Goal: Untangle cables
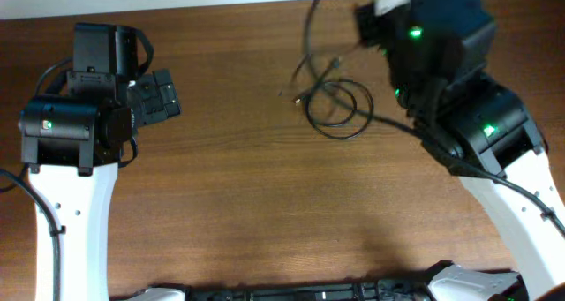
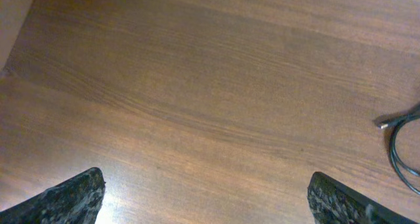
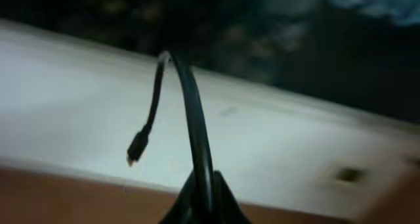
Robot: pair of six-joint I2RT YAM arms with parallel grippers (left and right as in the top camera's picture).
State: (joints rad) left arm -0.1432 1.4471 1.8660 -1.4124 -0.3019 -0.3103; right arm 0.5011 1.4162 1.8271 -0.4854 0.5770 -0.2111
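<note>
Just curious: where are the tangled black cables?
Overhead, the thin black cables lie right of centre on the wooden table; the right end effector pinches one strand.

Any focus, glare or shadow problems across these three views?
Overhead: sharp, evenly lit, cables clear against the table. Left wrist: sharp, faint sheen on the wood near the bottom edge. Right wrist: dim, background blurred; the held cable in the right end effector is soft too.

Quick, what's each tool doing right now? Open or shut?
Left tool: open, holding nothing.
Right tool: closed on a thin black cable.
</note>
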